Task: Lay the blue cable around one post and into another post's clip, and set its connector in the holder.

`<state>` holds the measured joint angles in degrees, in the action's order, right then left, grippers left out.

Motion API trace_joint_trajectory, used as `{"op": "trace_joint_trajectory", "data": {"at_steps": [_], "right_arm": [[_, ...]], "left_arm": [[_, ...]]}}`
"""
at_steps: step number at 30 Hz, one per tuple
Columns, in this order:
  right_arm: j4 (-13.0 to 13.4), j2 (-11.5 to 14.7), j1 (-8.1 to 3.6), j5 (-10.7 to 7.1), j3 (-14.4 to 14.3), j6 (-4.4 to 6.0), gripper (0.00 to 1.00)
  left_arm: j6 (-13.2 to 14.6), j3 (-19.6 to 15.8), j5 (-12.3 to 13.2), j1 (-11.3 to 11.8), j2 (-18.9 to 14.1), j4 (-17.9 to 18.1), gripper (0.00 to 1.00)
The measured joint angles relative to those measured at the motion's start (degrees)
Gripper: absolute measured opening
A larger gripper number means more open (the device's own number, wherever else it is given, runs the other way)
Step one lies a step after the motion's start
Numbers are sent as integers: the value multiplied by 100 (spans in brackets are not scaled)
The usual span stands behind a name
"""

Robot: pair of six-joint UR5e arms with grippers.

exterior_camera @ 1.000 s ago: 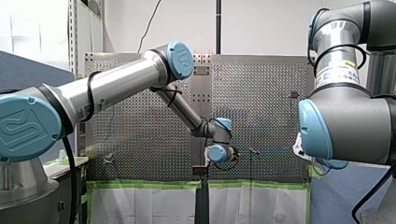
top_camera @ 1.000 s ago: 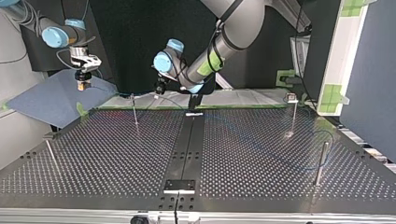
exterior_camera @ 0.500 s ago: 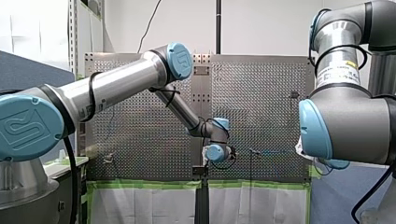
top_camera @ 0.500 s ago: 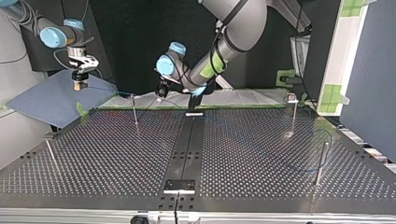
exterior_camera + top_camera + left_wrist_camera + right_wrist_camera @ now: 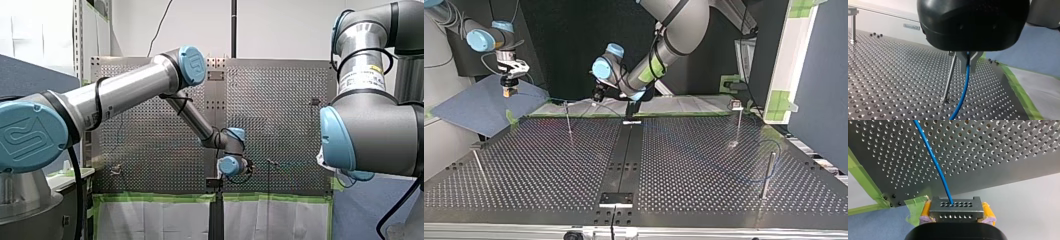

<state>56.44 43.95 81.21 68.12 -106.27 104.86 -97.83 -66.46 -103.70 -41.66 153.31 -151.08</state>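
Left gripper point(image 5: 968, 62): metal fingers pinched on blue cable point(image 5: 963, 92), which hangs down just beside a thin post point(image 5: 949, 77).
Right gripper point(image 5: 956, 212): yellow pads clamped on connector point(image 5: 955, 205), held past the board's taped corner.
Cable: leaves the connector and runs ahead across the perforated table point(image 5: 1003, 145).

Perforated table point(image 5: 539, 170), split by a dark centre strip point(image 5: 623, 155). Thin posts point(image 5: 568, 120) stand near its edges; the blue cable point(image 5: 779, 150) curves beside the corner post point(image 5: 767, 175) at the top view's right.
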Motion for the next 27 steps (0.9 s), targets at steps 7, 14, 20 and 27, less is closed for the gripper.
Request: {"op": "trace_joint_trajectory", "data": {"at_steps": [7,14,20,27], "right_arm": [[1,-18,18,3,-4,-7,17],[24,-25,15,9,0,11,17],[33,-28,13,11,9,22,17],[34,-32,15,9,33,27,17]], "left_arm": [[-2,-38,1,-42,2,27,1],[-151,-36,161,-10,24,208,1],[-209,-12,225,52,62,246,1],[-218,105,233,66,154,198,1]]}}
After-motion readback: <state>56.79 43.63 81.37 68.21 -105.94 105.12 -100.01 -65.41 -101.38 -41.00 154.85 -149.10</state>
